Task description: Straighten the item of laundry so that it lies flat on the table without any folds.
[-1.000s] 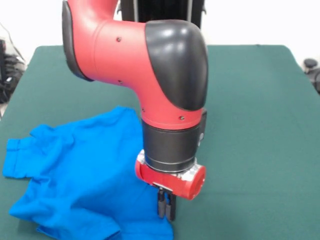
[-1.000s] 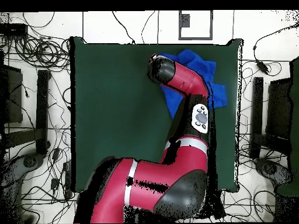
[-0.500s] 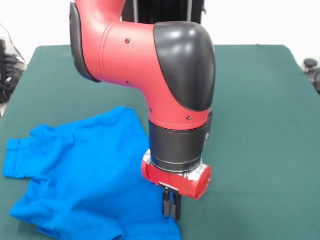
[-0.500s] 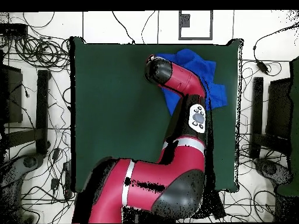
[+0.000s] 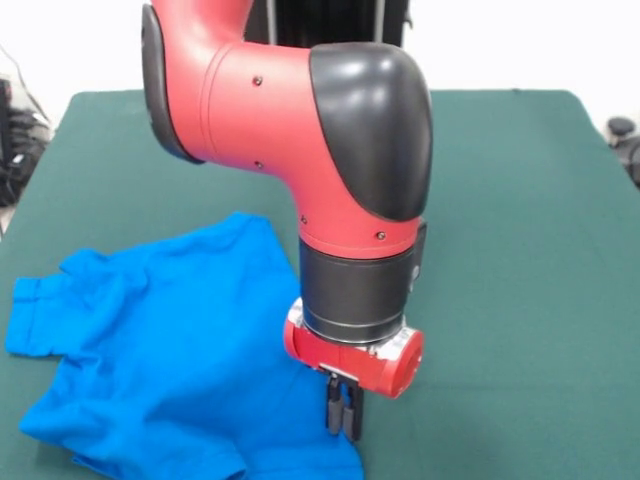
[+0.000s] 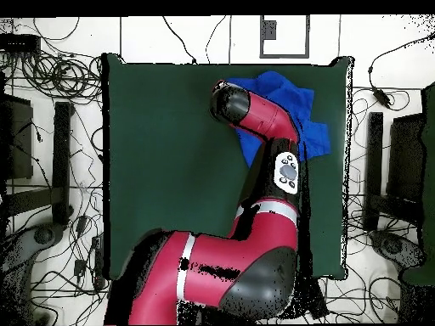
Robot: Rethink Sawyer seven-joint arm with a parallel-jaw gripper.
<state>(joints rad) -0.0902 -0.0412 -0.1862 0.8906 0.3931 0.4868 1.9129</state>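
One large rectangular dark green felt tabletop [image 5: 520,220] fills the scene. A bright blue short-sleeved T-shirt of thin fabric [image 5: 160,350] lies rumpled on its near left part in the front view, with soft folds and one sleeve reaching left. The red and black arm's black pincer [image 5: 342,412] points straight down at the shirt's right edge, its fingers drawn together, seemingly pinching cloth.
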